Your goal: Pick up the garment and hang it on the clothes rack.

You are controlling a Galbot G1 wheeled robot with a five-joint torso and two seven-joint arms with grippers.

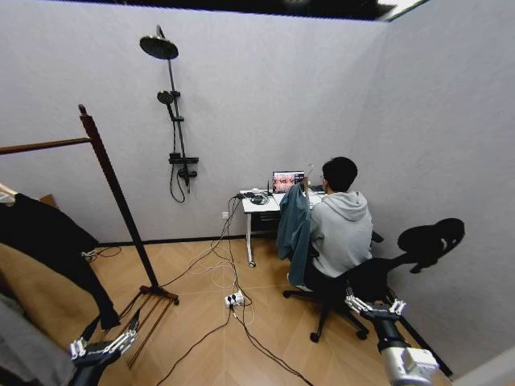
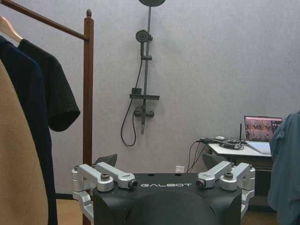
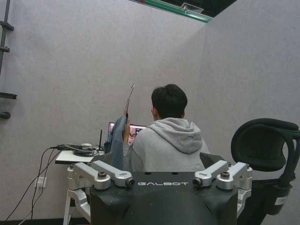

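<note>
The left pincer (image 1: 103, 347), a black block with silver linkage arms and dark finger pads, hangs low with its fingers spread apart and nothing between them. Above and just beyond it hangs the black, matte-cloth garment (image 1: 50, 245) on its pale wooden hanger (image 2: 10, 29), one short sleeve drooping toward the post. The garment hangs from the bar of the tall dark-brown wooden clothes rack (image 1: 113, 186), whose turned post with a small ball finial rises beyond the left pincer and stands on a slatted base on the wood-plank floor. A long tan coat (image 1: 36, 301) of smooth cloth hangs against the garment, on the side away from the post and nearer the camera.

The right pincer (image 1: 376, 306), of the same black and silver build, is held low and well apart from the rack, its fingers also spread and empty. Just beyond it a seated person in a soft grey hooded sweatshirt faces a small white desk (image 1: 261, 205) carrying an open laptop and a tangle of black cables. A teal-blue jacket (image 1: 294, 225) drapes beside the person, between the desk and the chair. A black office chair with a curved headrest (image 1: 432, 239) stands close to the right pincer on its outer side.

On the grey textured wall beyond both pincers is a black metal shower column (image 1: 173, 121) with a round head and a looped hose.
</note>
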